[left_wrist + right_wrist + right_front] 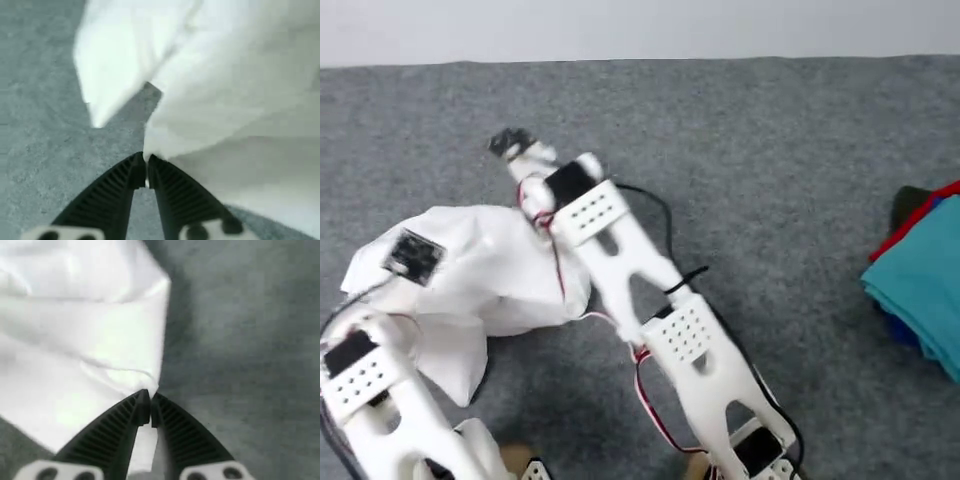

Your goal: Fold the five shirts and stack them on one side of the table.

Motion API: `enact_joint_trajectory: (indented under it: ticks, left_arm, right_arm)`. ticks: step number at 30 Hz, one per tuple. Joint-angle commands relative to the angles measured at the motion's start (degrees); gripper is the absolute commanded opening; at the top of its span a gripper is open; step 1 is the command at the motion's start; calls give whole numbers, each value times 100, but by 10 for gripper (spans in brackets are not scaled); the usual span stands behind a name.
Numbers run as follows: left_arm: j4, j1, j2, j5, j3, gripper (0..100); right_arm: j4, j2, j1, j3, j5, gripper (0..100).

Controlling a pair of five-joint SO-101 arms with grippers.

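White shirt (485, 275) pinched at two edges, bunched on grey felt table (770, 150).
Soft, light, limp; bound to sag and crease, so best taken at hem or shoulder corners. Left gripper (145, 169) fingers pressed together on a fold right at the tips; right gripper (150, 406) fingers clamped on an edge, with cloth spread beyond them. Folded stack (925, 285) of teal, red and blue well apart from both pairs of fingers. Arm wires (558, 265) draped over cloth near the right fingers: possible snag.

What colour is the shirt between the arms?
Plain white shirt; high view shows it best.
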Motion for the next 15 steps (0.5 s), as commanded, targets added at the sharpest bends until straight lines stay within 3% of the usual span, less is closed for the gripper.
enact_joint_trajectory:
  ticks: [1,9,15]
  left_arm:
    - [580,97,-141,633,-1209,3]
    - [1574,712,-141,1468,-2888,3]
    - [2242,1618,-141,1811,-4040,3]
  right_arm:
    - [242,-963,418,-343,70,10]
    - [242,-2185,1473,378,70,10]
    - [242,-3011,1877,1204,70,10]
